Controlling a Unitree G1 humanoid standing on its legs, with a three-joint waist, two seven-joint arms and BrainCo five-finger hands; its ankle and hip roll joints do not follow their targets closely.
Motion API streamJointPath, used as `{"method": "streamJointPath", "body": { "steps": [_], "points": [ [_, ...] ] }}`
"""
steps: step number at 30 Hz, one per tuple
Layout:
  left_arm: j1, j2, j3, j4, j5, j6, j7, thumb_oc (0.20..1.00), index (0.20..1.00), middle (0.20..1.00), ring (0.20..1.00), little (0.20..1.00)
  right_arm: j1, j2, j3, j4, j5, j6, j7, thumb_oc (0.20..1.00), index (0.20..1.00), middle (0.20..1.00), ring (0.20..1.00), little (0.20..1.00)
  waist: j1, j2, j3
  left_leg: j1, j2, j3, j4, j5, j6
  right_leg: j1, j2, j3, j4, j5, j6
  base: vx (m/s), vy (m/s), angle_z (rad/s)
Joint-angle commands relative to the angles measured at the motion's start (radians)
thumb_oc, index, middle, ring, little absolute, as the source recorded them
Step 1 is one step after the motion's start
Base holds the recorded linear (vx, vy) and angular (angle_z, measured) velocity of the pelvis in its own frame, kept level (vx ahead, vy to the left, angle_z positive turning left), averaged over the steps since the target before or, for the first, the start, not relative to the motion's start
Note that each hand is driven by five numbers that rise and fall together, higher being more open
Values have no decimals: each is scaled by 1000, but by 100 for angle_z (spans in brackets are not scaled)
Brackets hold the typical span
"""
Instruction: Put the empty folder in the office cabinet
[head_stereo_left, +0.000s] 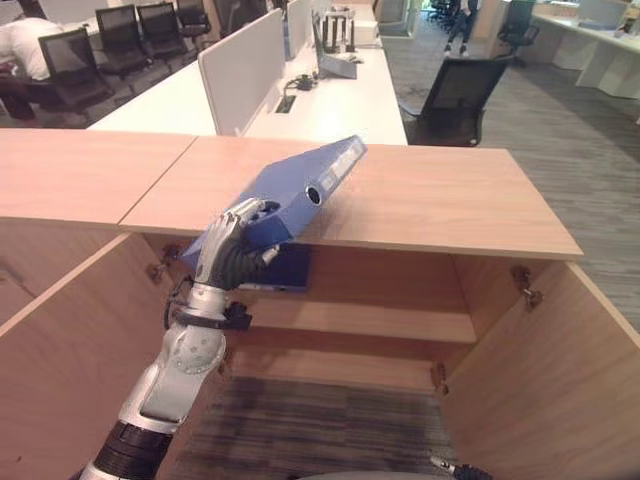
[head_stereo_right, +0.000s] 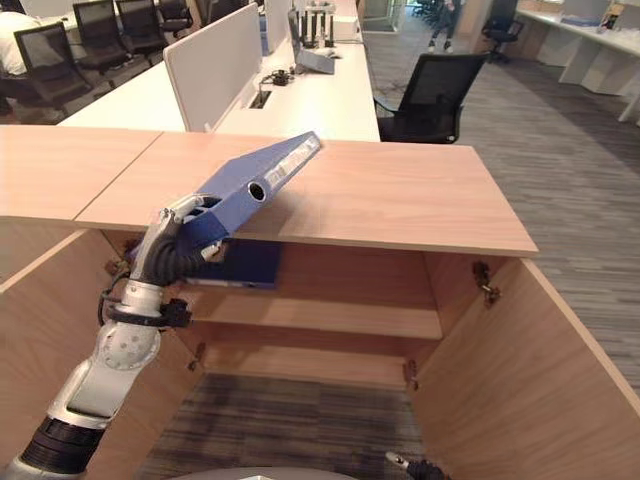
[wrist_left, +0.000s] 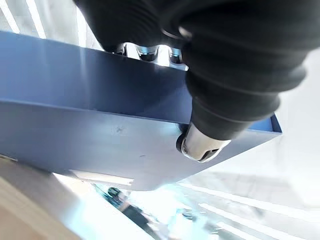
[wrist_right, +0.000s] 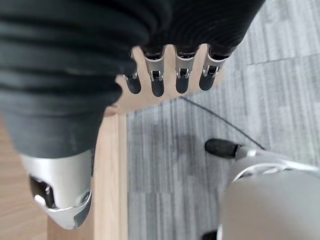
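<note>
Nearest, the right hand (wrist_right: 165, 75) is seen hanging idle with its fingers straight, over carpet beside a cabinet door's edge. Further in, the left hand (head_stereo_left: 232, 236) is closed round the lower end of the blue folder (head_stereo_left: 300, 195), which is held tilted, its spine with the finger hole facing the robot and its far end raised over the front edge of the cabinet top (head_stereo_left: 420, 200). The folder is judged stiff, light and smooth-skinned, so a grip close to the spine is advised. Below, the open cabinet (head_stereo_left: 560, 350) offers a shelf (head_stereo_left: 370, 320) largely free; another blue folder (head_stereo_left: 285, 270) lies at its left end. Beyond, an office desk (head_stereo_left: 340, 100) is seen.
</note>
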Motion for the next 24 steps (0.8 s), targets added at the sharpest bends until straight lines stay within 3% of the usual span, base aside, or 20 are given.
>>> {"method": "streamJointPath", "body": {
  "steps": [1, 8, 15, 24],
  "points": [
    [54, 16, 14, -21, -434, -38, -152, 200, 200, 200, 200, 200, -77, 21, 42, 40, -59, -16, 42, 1000, 1000, 1000, 1000, 1000, 3, -48, 24, -1, 25, -30, 12, -102, -21, 3, -83, -42, 6, 43, 74, -11, 11, 6],
    [0, 42, 35, -110, -627, -54, -223, 200, 200, 200, 200, 200, -87, 9, 62, 40, -95, -16, 80, 1000, 1000, 1000, 1000, 1000, 16, -52, 25, -7, 21, -46, 12, -101, -24, 10, -86, -59, 6, 43, 75, -11, -7, 11],
    [-93, 78, -40, -155, -837, -46, -311, 200, 200, 200, 200, 200, -108, 9, 84, 52, -111, -18, 104, 1000, 1000, 1000, 1000, 1000, 21, -53, 25, -12, 16, -56, 12, -100, -25, 14, -91, -71, 6, 45, 77, -6, -3, 3],
    [-175, 78, -135, -153, -986, -19, -356, 200, 200, 200, 200, 200, -117, 14, 100, 75, -133, -20, 107, 1000, 1000, 1000, 1000, 1000, 13, -52, 25, -8, 13, -60, 12, -101, -21, 18, -91, -75, 6, 47, 79, 0, 0, 0]
  ]
}}
